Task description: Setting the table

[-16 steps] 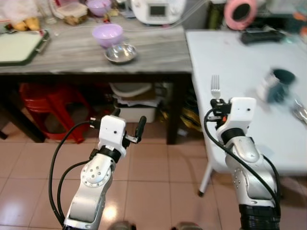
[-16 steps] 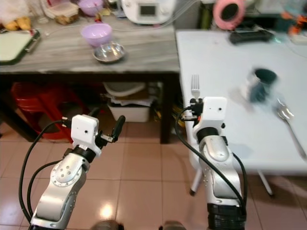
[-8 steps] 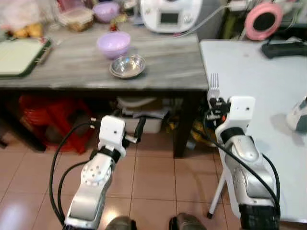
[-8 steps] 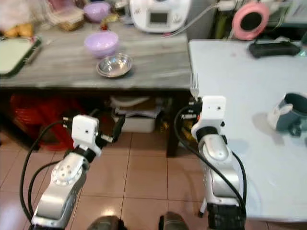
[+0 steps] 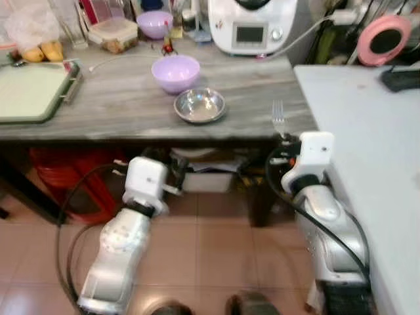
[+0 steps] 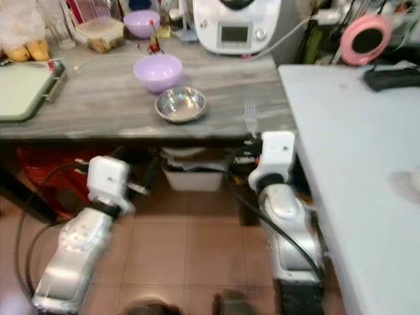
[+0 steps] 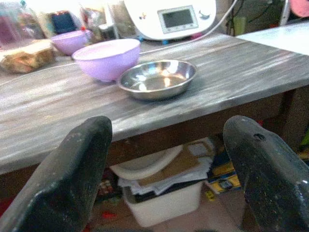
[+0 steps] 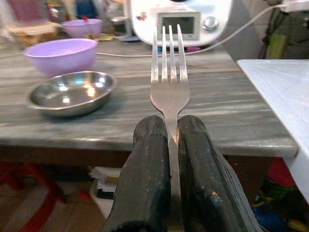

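Grey wooden sideboard ahead carries a steel bowl beside a lilac bowl. Right gripper pinches a fork level, tines forward; left gripper gapes empty. Fetching dishes, I'd guess; next, reach the left toward the steel bowl.

Grey wood-grain counter ahead; white table at right; terracotta tile floor; red stool underneath.

text check | nothing readable anywhere tbh | white kitchen machine on the grey counter has a small display, but it's blank/blurry | no labels, brands or numbers legible
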